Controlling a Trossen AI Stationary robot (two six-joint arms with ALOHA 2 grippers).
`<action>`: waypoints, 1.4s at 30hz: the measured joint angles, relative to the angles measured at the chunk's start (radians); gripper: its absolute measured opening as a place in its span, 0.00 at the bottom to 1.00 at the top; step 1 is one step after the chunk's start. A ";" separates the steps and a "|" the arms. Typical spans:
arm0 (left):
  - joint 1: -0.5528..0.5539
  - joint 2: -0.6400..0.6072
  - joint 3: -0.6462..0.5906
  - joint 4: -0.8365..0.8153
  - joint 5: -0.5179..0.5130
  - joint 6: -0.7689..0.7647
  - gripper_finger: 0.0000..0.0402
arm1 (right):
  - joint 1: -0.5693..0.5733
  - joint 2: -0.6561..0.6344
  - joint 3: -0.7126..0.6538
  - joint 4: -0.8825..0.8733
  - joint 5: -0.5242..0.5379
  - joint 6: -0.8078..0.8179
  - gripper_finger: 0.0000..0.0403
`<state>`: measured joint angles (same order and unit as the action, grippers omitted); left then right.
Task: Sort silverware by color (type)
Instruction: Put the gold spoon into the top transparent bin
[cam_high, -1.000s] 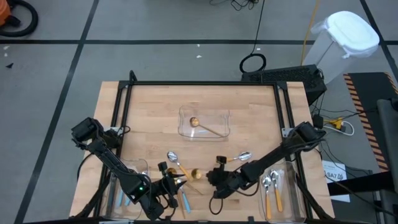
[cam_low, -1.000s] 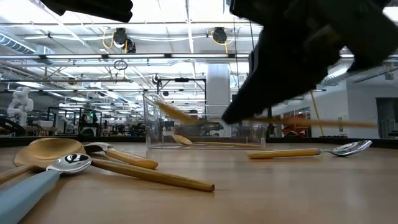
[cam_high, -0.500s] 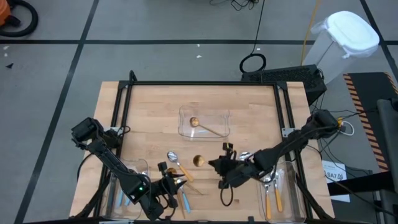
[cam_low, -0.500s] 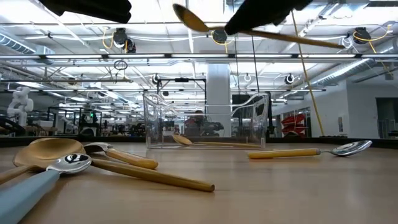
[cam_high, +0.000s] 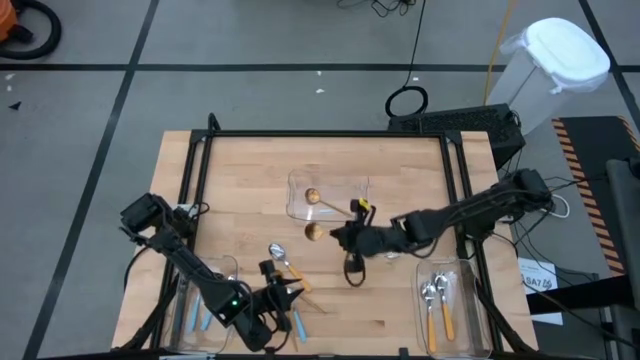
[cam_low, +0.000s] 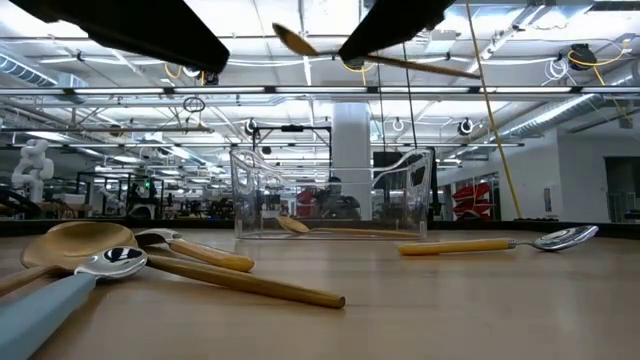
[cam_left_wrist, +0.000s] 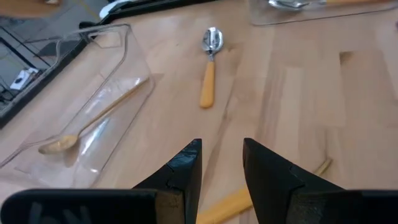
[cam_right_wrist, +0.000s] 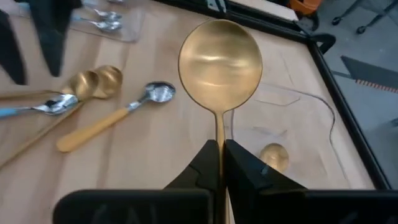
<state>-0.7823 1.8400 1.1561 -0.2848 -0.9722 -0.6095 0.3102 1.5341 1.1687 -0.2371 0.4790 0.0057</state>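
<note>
My right gripper (cam_high: 345, 237) is shut on an all-gold spoon (cam_right_wrist: 219, 59) and hangs above the table's middle, just near of the clear tray (cam_high: 350, 185). In that tray lies another gold spoon (cam_high: 312, 196). My left gripper (cam_left_wrist: 221, 165) stands open low over the front spoons, nothing between its fingers, with a gold handle (cam_left_wrist: 231, 202) on the wood under it. There lie two gold spoons (cam_low: 80, 245), a blue-handled spoon (cam_low: 50, 300) and an orange-handled one (cam_high: 293, 272). Another orange-handled spoon (cam_left_wrist: 210, 68) lies farther right. My right gripper pinches the gold spoon's thin handle (cam_right_wrist: 219, 127) between its two fingers, a little behind the bowl. The fingers come from the table's right, slanting down, and lie along the handle. The spoon is lifted clear, nearly level, bowl up and ahead of the fingertips; its handle end (cam_low: 465, 72) sticks out behind.
A clear tray at the front left (cam_high: 228, 268) holds blue-handled spoons. One at the front right (cam_high: 468, 300) holds orange-handled spoons. A black frame (cam_high: 330, 134) borders the table. Bare wood lies between the far tray and the front spoons.
My right gripper, shut on the gold spoon, has lifted it clear of the table. It has gone up and toward the far edge, to just short of the middle tray, rolling somewhat on the way. My left gripper has kept its place.
</note>
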 joint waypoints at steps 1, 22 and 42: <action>0.005 0.000 0.000 0.000 0.004 -0.003 0.29 | -0.019 0.000 0.000 0.000 -0.014 -0.011 0.02; 0.024 0.000 0.000 -0.001 0.058 0.094 0.29 | -0.284 0.023 0.001 0.200 -0.308 -0.166 0.02; 0.024 0.000 0.000 -0.002 0.059 0.077 0.29 | -0.410 0.248 0.001 0.264 -0.351 -0.209 0.03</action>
<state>-0.7586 1.8400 1.1561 -0.2871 -0.9134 -0.5323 -0.0994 1.7818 1.1694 0.0269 0.1284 -0.2031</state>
